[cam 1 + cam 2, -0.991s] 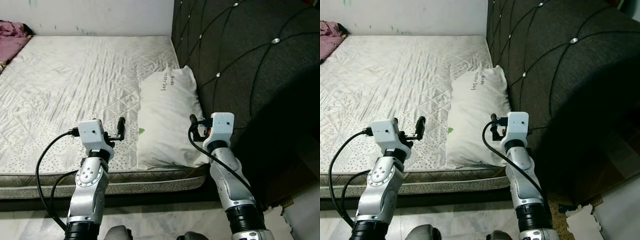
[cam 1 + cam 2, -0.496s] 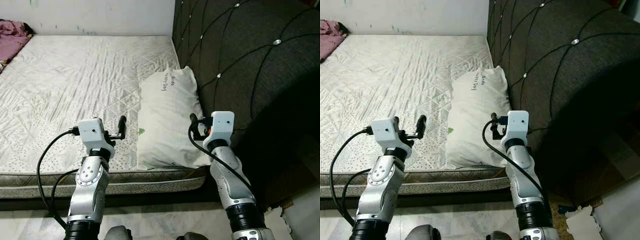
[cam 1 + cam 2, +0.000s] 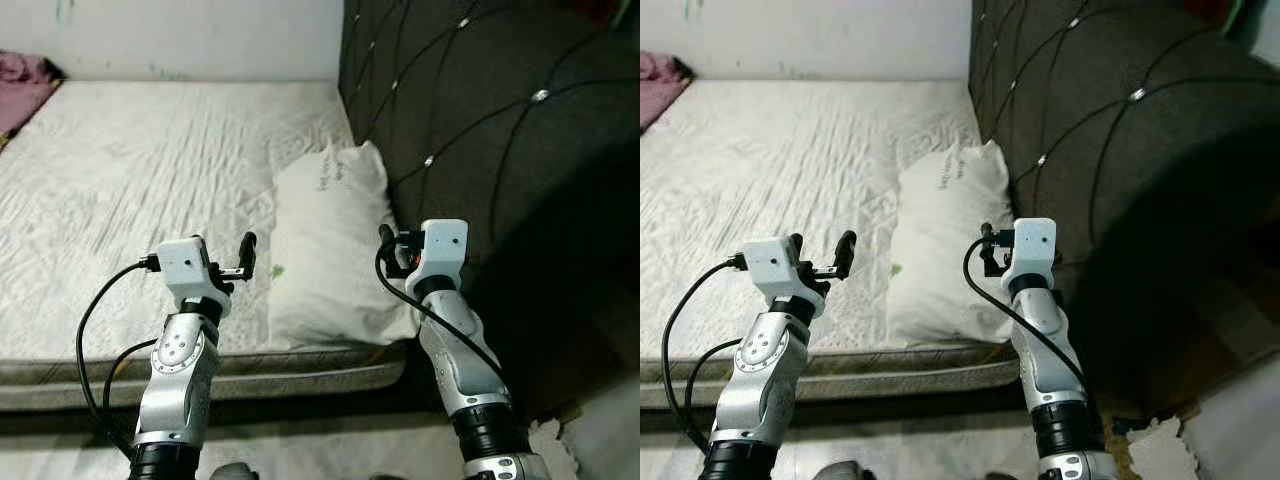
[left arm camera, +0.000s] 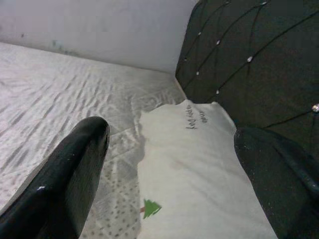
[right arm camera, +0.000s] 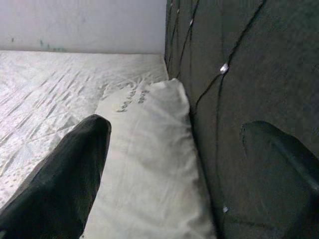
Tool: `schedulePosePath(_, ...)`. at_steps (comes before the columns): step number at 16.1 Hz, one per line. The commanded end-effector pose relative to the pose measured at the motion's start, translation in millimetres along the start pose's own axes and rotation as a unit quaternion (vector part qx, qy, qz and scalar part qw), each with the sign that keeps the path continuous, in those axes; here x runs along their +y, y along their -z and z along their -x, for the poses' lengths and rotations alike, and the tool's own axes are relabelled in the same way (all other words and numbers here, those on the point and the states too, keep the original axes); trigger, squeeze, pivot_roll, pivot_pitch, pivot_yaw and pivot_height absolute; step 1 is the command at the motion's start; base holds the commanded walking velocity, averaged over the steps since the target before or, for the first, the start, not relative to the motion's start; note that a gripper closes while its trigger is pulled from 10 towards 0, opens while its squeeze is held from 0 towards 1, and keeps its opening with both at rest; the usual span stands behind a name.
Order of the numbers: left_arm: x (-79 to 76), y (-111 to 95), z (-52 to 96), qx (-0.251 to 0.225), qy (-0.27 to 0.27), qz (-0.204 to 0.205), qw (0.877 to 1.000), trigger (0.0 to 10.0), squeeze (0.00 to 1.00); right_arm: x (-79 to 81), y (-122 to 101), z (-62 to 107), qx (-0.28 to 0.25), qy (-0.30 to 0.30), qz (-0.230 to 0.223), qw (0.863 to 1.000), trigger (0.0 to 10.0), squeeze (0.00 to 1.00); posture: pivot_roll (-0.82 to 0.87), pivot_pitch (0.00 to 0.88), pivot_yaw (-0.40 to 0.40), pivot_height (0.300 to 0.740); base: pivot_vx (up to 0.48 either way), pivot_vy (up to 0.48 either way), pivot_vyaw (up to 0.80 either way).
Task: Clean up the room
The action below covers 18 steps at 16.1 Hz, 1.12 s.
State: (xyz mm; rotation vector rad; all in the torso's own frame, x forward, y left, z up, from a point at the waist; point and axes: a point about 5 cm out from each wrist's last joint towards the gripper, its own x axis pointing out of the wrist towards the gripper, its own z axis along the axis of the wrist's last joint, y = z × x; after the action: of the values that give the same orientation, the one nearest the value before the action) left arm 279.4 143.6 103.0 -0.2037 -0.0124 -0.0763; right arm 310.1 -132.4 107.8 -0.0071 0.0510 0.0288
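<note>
My left gripper [image 4: 169, 169] hangs wide open over the near edge of the mattress [image 3: 130, 170], and my right gripper [image 5: 174, 169] is wide open too, held high on the pillow's [image 3: 335, 250] headboard side. The pillow lies on the mattress against the headboard [image 3: 490, 130]. I judge it light, soft and floppy: it will sag and fold if pinched at one corner. I'd take a deep bite of the plump near edge, one gripper at each side.

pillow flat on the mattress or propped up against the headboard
Flat: the white pillow lies lengthwise on the mattress, its long side along the dark tufted headboard, not leaning up it.
</note>
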Motion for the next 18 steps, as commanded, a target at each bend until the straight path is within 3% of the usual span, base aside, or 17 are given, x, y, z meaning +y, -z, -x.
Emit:
schedulePosePath(1,-2.5,-5.1,-1.8,-0.009,0.01,-0.002,1.0,10.0,0.0,-0.3,-3.0,-3.6,0.0,-0.001,0.004,1.0,10.0,0.0,0.06,0.0,-0.005,0.74,0.349,0.0,0.0)
schedulePosePath(11,-3.4,-4.4,-3.1,-0.007,0.013,0.0,1.0,10.0,0.0,-8.0,-5.9,-9.1,-0.002,0.011,0.01,1.0,10.0,0.0,0.05,0.0,-0.003,0.74,0.312,0.0,0.0)
schedulePosePath(18,-0.7,-4.5,-3.5,-0.007,-0.014,-0.028,0.999,10.0,0.0,-10.0,-4.4,-11.3,0.0,0.013,0.014,1.0,10.0,0.0,0.06,0.0,-0.005,0.74,0.0,0.0,0.0)
